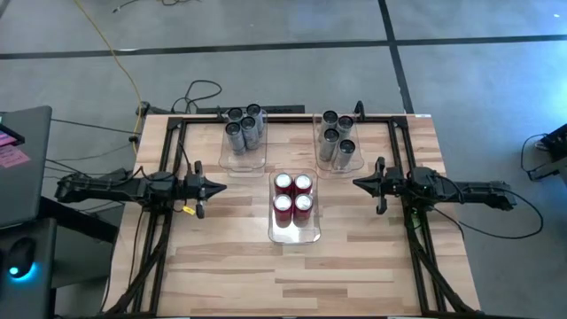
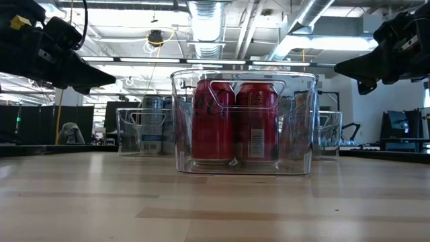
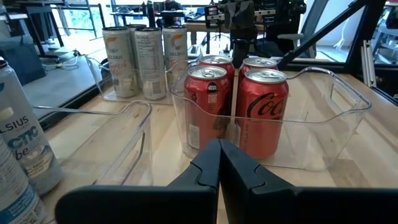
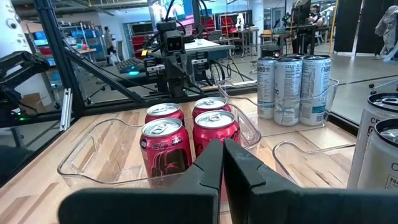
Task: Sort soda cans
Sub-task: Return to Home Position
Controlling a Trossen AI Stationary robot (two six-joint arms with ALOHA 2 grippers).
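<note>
Several red soda cans [image 1: 293, 196] stand upright in the clear middle bin [image 1: 294, 232]; they also show in the low view as red cans [image 2: 235, 121]. Several silver-grey cans [image 1: 245, 128] stand in the far-left bin [image 1: 232, 161], and several more silver-grey cans [image 1: 337, 135] in the far-right bin [image 1: 353, 166]. My left gripper [image 1: 223, 185] hovers shut to the left of the red cans, pointing at them. My right gripper [image 1: 356, 183] hovers shut to their right. Both are above the table and touch nothing.
A black frame [image 1: 177, 133] runs along the table's left, far and right sides. Bare wood [image 1: 292, 275] lies on the near side of the middle bin. Cables [image 1: 199, 93] lie on the floor beyond the far edge.
</note>
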